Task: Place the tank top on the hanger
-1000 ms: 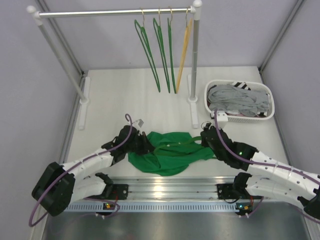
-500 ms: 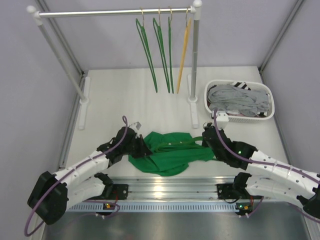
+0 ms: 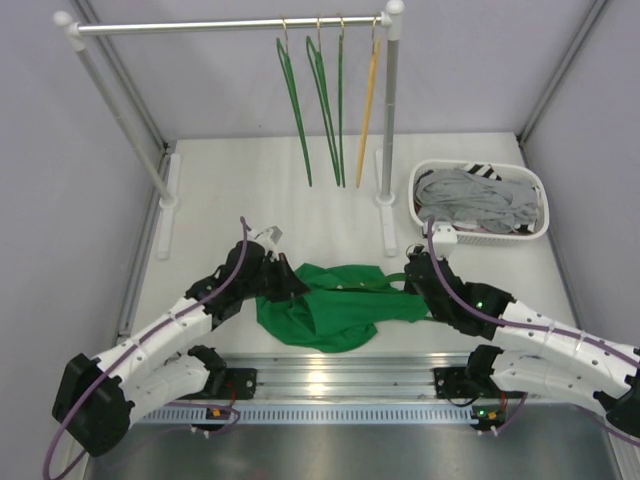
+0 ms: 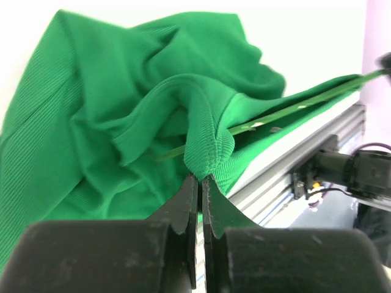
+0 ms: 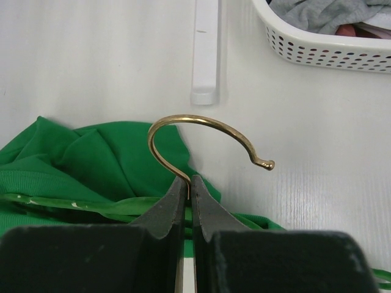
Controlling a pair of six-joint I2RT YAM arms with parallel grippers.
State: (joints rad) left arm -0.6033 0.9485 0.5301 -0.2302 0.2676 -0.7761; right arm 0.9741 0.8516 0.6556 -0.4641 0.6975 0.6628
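White table (image 3: 250, 200), smooth and pale; bears near its front edge a bright green tank top (image 3: 330, 312), crumpled, with one fold raised off the surface; holds inside that fabric a thin green hanger (image 4: 305, 104), its brass hook (image 5: 195, 118) poking out on the right over bare tabletop; carries at the back right a white perforated basket (image 3: 482, 236) heaped with grey clothes (image 3: 470, 195); supports a clothes rack's two long white feet, the left foot (image 3: 168, 205) near the left wall, the right foot (image 3: 388, 225) just beside the basket; ends at the near edge in an aluminium rail (image 3: 330, 375).
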